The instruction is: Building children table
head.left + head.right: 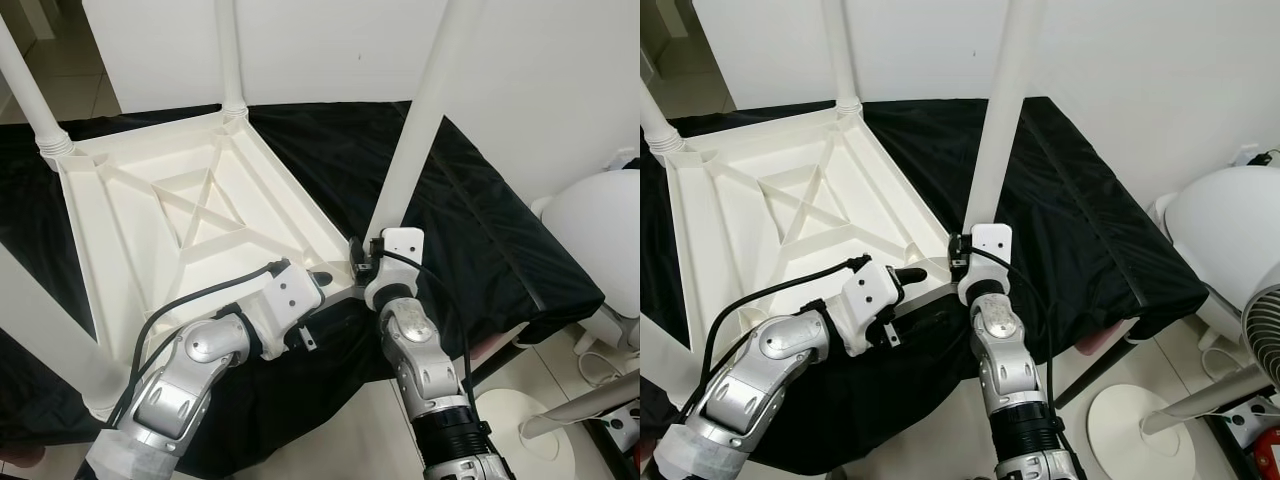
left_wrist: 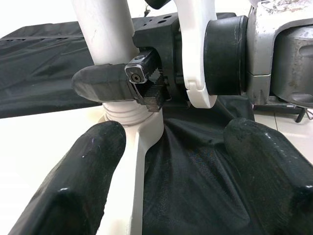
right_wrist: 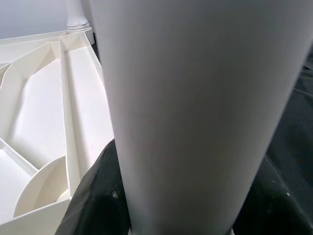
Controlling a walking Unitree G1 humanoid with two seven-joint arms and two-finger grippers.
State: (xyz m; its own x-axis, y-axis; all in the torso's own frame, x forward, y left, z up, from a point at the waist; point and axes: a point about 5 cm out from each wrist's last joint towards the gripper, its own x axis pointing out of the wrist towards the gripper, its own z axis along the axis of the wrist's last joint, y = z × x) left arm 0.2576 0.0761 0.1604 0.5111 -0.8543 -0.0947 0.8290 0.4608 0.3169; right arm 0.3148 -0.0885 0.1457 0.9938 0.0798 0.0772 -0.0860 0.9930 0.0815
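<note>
While the upside-down white plastic children's table [image 1: 180, 215] lay on the black-cloth-covered tabletop [image 1: 480, 230], the left tool [image 1: 908, 276] sat spread open at its near corner, gripping nothing. Just right of it, the right tool [image 1: 362, 252] was pinching the round white plastic leg [image 1: 420, 120] near its base, upright in that corner socket. Looked like the leg-fitting step; next move probably needed twisting or pressing it home.

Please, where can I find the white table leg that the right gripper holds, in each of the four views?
Left eye view: table leg rises right of centre, above the right gripper.
Right eye view: at centre.
Left wrist view: upper left, behind a black finger.
Right wrist view: centre, very close.
Shared landmark: black cloth.
</note>
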